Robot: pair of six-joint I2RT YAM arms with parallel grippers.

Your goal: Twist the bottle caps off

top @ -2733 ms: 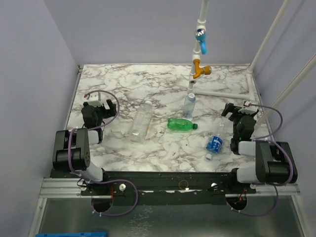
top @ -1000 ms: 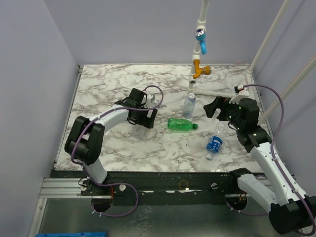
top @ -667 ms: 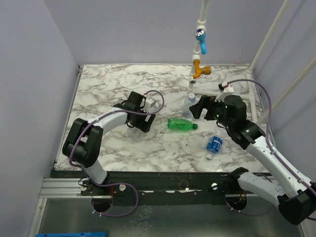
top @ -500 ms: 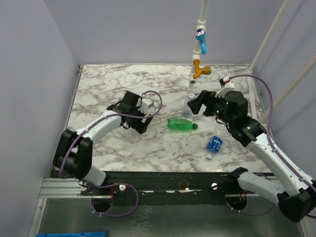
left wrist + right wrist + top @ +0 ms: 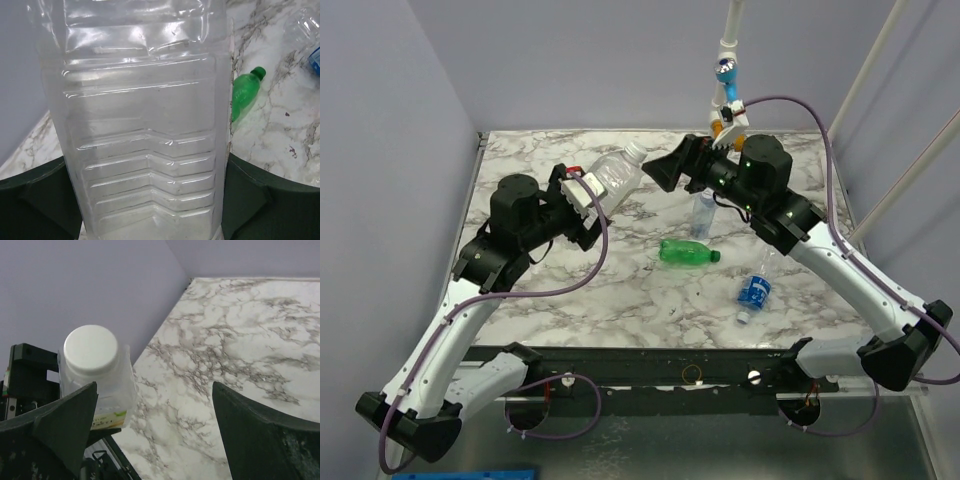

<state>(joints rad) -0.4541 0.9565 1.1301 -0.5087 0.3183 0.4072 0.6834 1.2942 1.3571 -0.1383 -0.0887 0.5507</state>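
Note:
My left gripper (image 5: 582, 197) is shut on the tall clear bottle (image 5: 612, 177) and holds it tilted above the table, its white cap (image 5: 634, 152) pointing at my right gripper (image 5: 660, 172). In the left wrist view the bottle body (image 5: 145, 125) fills the space between the fingers (image 5: 35, 200). My right gripper (image 5: 160, 435) is open wide, just short of the cap (image 5: 90, 348), not touching it. The green bottle (image 5: 686, 253) with its green cap (image 5: 258, 72) lies mid-table. One small blue-labelled bottle (image 5: 704, 210) stands upright; the other (image 5: 754, 290) lies at the right.
A white pipe with a blue valve (image 5: 727, 80) hangs at the back; the orange valve is mostly hidden behind my right arm. White pipes (image 5: 880, 50) run along the right side. Purple walls close the left and back of the marble table (image 5: 520, 160).
My left gripper has lifted the tall clear bottle off the table and tilted it up. My right gripper has moved up and left, from beside the upright small bottle to the raised cap.

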